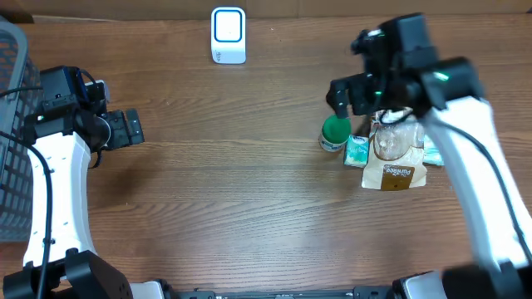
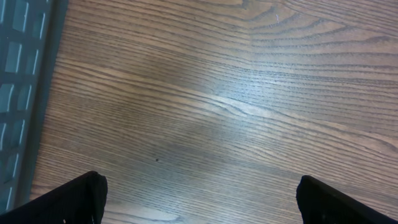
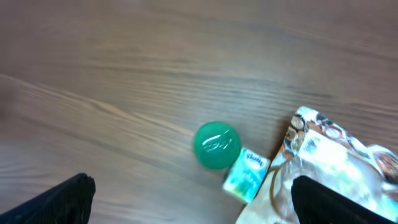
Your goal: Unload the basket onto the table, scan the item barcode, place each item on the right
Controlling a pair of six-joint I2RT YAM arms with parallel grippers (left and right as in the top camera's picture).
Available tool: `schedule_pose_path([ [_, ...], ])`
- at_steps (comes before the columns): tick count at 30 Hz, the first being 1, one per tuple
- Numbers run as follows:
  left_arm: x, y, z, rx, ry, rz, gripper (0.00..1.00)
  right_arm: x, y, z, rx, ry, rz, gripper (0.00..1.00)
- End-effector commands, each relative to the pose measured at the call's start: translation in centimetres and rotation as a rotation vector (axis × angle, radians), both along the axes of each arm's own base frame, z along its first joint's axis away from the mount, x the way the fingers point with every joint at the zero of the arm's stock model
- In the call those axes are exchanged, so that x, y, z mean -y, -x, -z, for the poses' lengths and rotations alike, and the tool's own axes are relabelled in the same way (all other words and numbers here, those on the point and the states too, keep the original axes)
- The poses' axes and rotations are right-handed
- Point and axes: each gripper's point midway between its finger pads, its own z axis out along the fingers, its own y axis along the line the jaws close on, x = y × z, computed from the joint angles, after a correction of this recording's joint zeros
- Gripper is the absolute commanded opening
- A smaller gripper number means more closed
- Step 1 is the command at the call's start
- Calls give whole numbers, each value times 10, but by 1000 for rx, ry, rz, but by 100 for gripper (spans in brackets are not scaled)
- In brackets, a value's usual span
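Several items lie in a cluster at the right: a green-lidded round tub [image 1: 335,133], a small teal tissue pack [image 1: 357,150] and a brown-and-clear snack bag [image 1: 396,158]. No barcode shows on any of them. A white scanner [image 1: 228,35] with a blue-rimmed window stands at the back centre. My right gripper [image 1: 342,98] hovers open above the tub, holding nothing. The right wrist view shows the tub [image 3: 216,145], tissue pack [image 3: 246,175] and bag [image 3: 329,168] beneath the wide-spread right gripper [image 3: 194,199]. My left gripper [image 1: 130,129] is open over bare wood at the left.
A dark mesh basket [image 1: 12,124] stands along the left edge; its rim [image 2: 18,74] shows in the left wrist view beside the open left gripper [image 2: 202,199]. Another teal packet [image 1: 433,154] peeks out behind the bag, under the right arm.
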Motion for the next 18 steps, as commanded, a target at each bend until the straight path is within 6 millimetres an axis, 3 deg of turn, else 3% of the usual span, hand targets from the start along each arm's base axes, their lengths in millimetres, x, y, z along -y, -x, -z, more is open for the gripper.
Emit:
schedule_pose_path([
  [1,1,-2,-2,9,6,-3,100,-4,31,-42,44,-102,21,100],
  [6,1,-2,-3,10,6,-3,100,2,64,-60,55,-118,20,100],
  [18,1,-2,-2,10,6,-3,100,3,74,-58,29,-118,18,100],
])
